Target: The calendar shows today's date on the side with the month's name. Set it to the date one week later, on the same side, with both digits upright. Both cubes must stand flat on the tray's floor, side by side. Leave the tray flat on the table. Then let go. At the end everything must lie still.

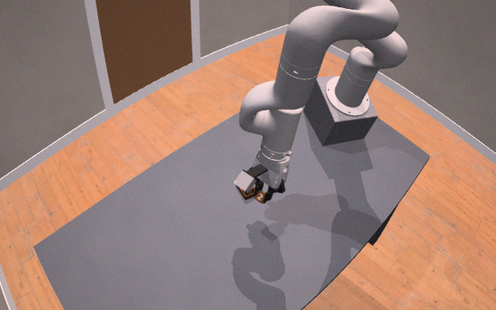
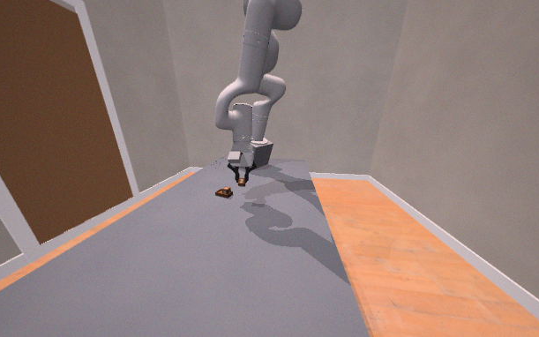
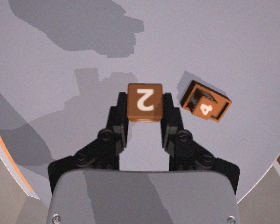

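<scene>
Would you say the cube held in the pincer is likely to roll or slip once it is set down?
The cube looks stiff and flat-faced, so it should sit without rolling. The pincer grips only two sides, so it may pivot slightly. Dropped tilted into the tray, it could tip onto another face.

Above the flat grey counter [image 1: 143,227], the hand [image 3: 145,111] grips the small wooden cube numbered 2 [image 3: 145,102], off the counter just beside the shallow wooden tray [image 3: 205,100], which holds the second cube [image 3: 205,106].

A white digit 2 stands on the face of the orange cube [image 3: 145,102] held between the gripper [image 3: 145,121] fingers. A white 4 is on the second cube [image 3: 205,104], inside the tray [image 3: 219,103].
</scene>
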`<state>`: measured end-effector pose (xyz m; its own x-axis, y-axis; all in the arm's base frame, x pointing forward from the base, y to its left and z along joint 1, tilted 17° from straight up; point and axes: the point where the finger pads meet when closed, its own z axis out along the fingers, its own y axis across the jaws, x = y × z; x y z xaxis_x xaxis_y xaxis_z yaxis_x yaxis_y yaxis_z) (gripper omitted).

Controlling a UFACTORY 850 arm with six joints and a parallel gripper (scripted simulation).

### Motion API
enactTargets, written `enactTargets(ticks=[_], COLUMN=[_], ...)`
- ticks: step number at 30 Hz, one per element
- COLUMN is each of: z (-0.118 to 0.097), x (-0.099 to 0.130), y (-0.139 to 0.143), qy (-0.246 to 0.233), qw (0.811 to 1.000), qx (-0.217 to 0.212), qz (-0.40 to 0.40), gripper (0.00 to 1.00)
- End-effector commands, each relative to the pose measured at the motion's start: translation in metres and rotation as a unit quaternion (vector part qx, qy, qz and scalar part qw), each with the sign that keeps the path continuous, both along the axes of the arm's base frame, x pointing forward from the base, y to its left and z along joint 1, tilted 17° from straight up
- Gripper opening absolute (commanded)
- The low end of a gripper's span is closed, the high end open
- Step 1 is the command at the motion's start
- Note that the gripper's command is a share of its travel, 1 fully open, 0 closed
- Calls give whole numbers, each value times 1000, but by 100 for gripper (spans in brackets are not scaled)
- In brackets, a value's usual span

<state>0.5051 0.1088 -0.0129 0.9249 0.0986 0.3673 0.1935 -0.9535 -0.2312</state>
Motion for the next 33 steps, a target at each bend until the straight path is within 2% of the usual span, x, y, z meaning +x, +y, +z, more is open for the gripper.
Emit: enactTargets(ticks=[1, 15, 33], z=[1, 1, 2], x=[2, 2, -3], y=[1, 5, 16], qy=[23, 32, 99], qw=[1000, 999, 994], qx=[3, 9, 20], qz=[6, 10, 31], gripper=[27, 27, 27])
